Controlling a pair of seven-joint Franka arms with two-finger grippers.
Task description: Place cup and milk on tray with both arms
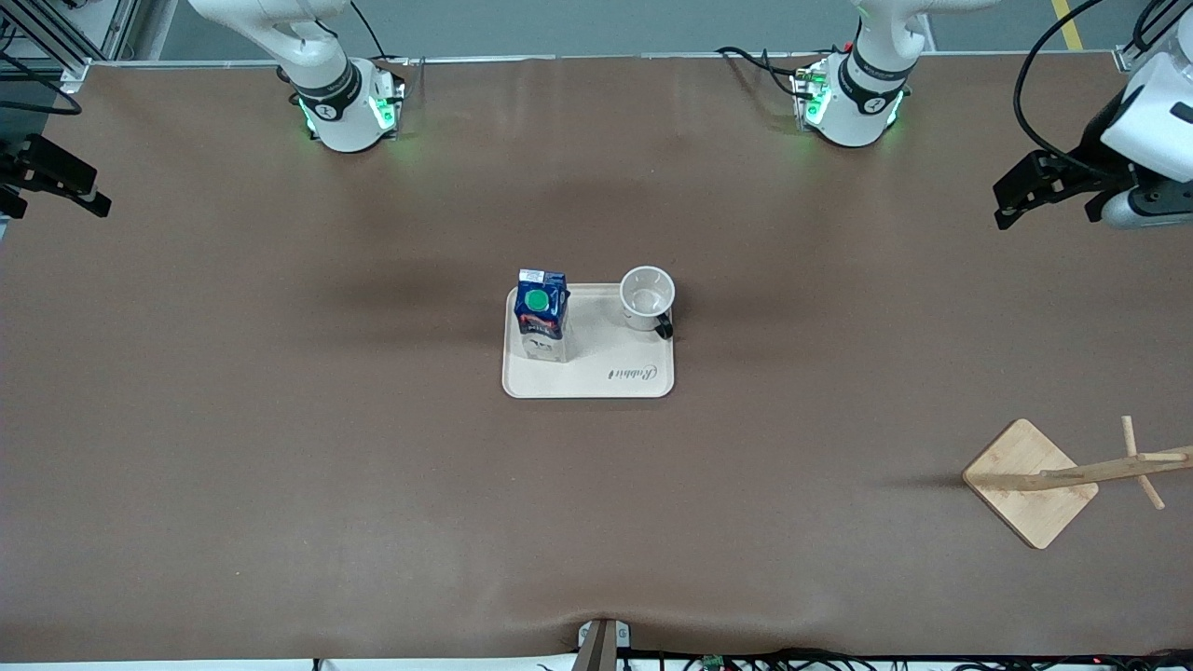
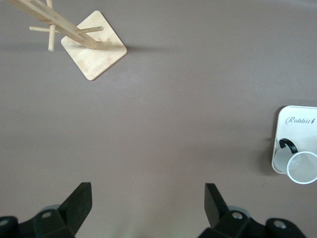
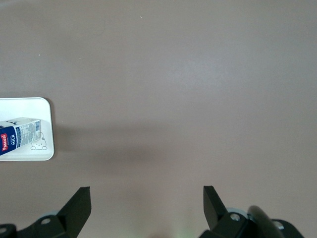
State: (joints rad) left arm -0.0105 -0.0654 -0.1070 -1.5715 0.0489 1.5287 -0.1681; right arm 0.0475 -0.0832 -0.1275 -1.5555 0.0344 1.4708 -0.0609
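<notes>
The cream tray (image 1: 606, 354) lies at the middle of the table. The dark blue milk carton (image 1: 542, 312) with its green cap stands upright on the tray, at the side toward the right arm's end. The white cup (image 1: 647, 296) stands upright on the tray's corner toward the left arm's end, with its black handle pointing toward the front camera. My left gripper (image 1: 1007, 207) is open and empty, up over the left arm's end of the table. My right gripper (image 1: 93, 198) is open and empty over the right arm's end. The left wrist view (image 2: 147, 198) shows the cup (image 2: 302, 167) and the tray (image 2: 299, 131). The right wrist view (image 3: 147, 198) shows the milk (image 3: 20, 135) and the tray (image 3: 25, 106).
A wooden stand with a square base (image 1: 1030, 480) and a peg pole stands near the left arm's end, nearer the front camera than the tray. It also shows in the left wrist view (image 2: 94, 52). Brown table surface surrounds the tray.
</notes>
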